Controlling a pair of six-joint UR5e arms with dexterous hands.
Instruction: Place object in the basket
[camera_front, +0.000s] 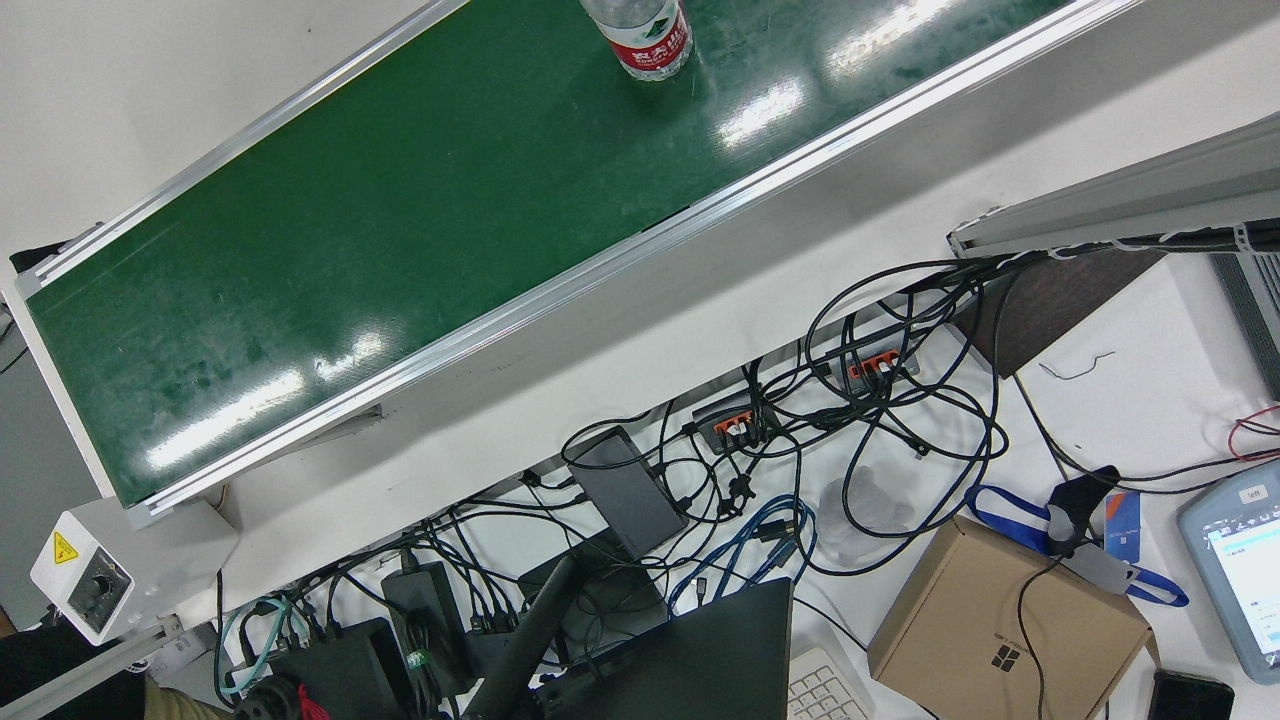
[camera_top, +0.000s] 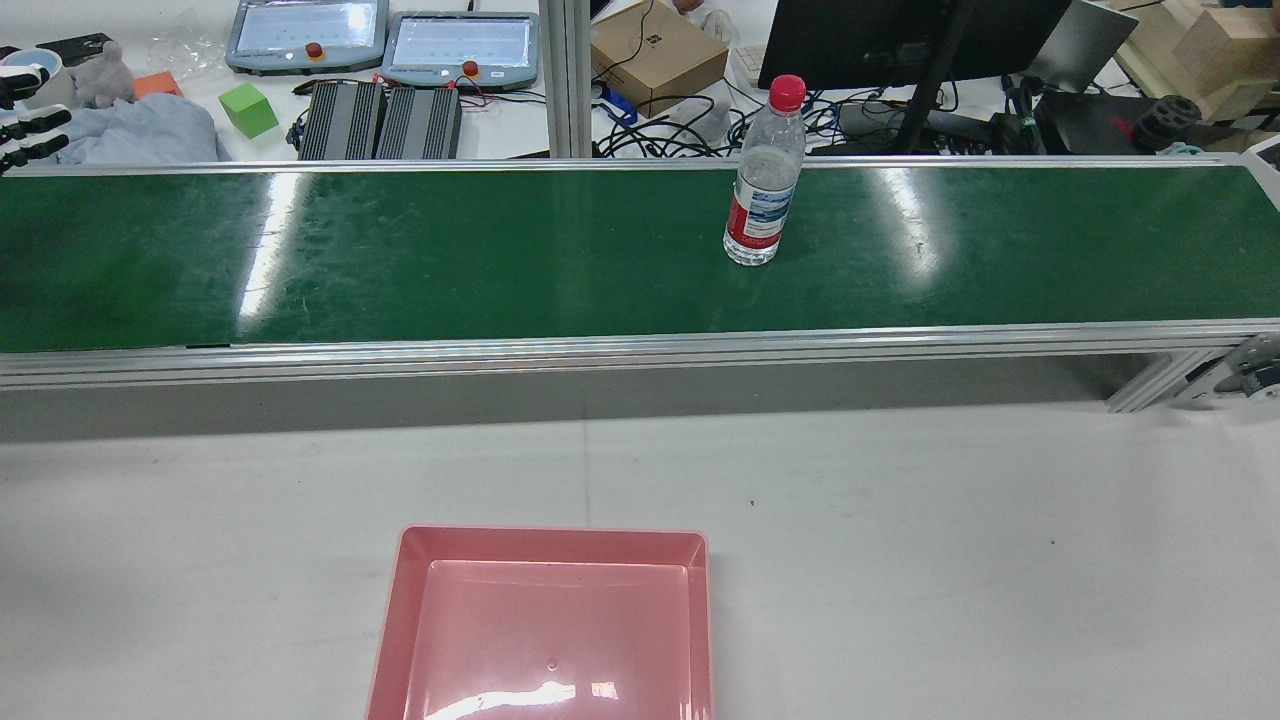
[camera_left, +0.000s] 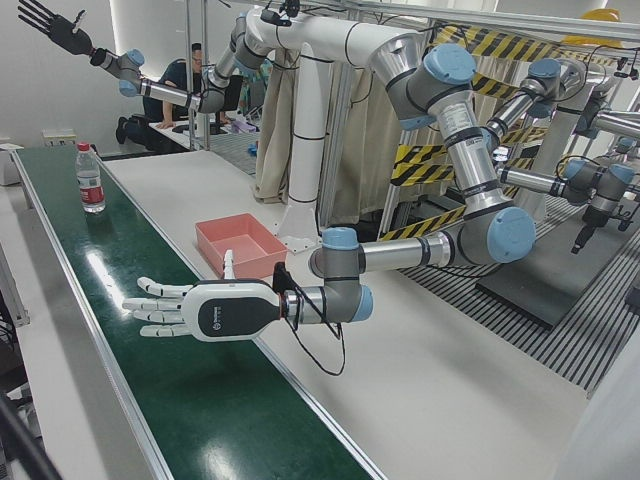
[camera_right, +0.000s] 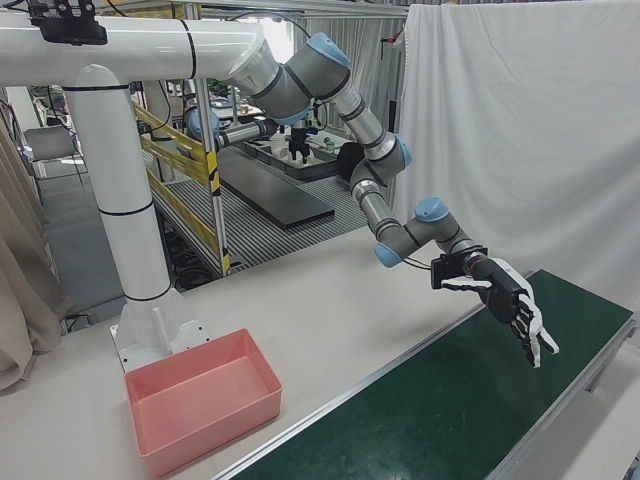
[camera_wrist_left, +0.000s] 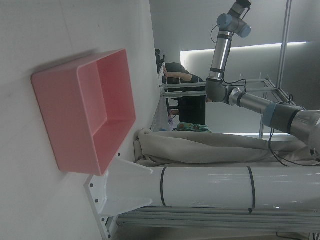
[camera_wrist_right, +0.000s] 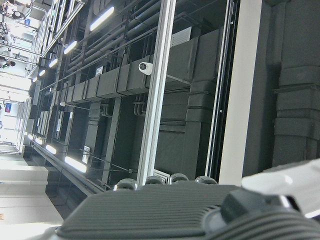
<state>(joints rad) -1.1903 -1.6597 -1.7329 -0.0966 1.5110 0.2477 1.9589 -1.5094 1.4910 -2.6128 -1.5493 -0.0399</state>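
A clear water bottle (camera_top: 765, 185) with a red cap and red label stands upright on the green conveyor belt (camera_top: 400, 260), right of centre; it also shows in the front view (camera_front: 648, 35) and far off in the left-front view (camera_left: 90, 180). The pink basket (camera_top: 550, 540) sits empty on the white table on the robot's side of the belt, seen again from the front corners (camera_left: 225, 255) (camera_right: 215, 425) and by the left hand camera (camera_wrist_left: 65, 115). My left hand (camera_left: 200, 305) hovers open over the belt's left end, far from the bottle. My right hand (camera_right: 515, 305) is raised high in the air.
Behind the belt lie two teach pendants (camera_top: 460, 45), a cardboard box (camera_top: 655, 50), a green cube (camera_top: 247, 108), a monitor and tangled cables (camera_front: 800, 440). The white pedestal (camera_right: 125, 200) stands behind the basket. A person (camera_left: 185, 75) sits in the background.
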